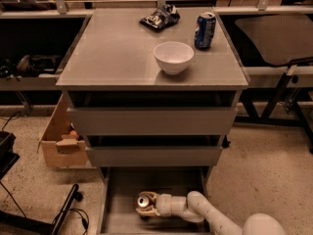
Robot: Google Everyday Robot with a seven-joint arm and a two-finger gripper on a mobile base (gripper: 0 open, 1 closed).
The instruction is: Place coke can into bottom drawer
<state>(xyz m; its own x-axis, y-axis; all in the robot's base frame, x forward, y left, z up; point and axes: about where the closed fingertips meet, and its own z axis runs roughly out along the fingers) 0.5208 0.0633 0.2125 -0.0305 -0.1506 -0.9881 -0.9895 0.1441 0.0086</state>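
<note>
The bottom drawer (pixel 122 192) is pulled out at the foot of the grey cabinet, a shallow flat tray with thin side rails. The coke can (pixel 144 203), orange-red with a silver top, stands upright inside it near the middle. My gripper (pixel 148 205) reaches in from the lower right on a white arm and is opening around the can, fingers on either side of it. The can's base is at or just above the drawer floor; I cannot tell if it touches.
On the cabinet top (pixel 107 58) sit a white bowl (pixel 173 57), a blue soda can (pixel 205 30) and a dark snack bag (pixel 160 17). The two upper drawers are partly open. A cardboard box (pixel 58 141) stands at the left, cables on the floor.
</note>
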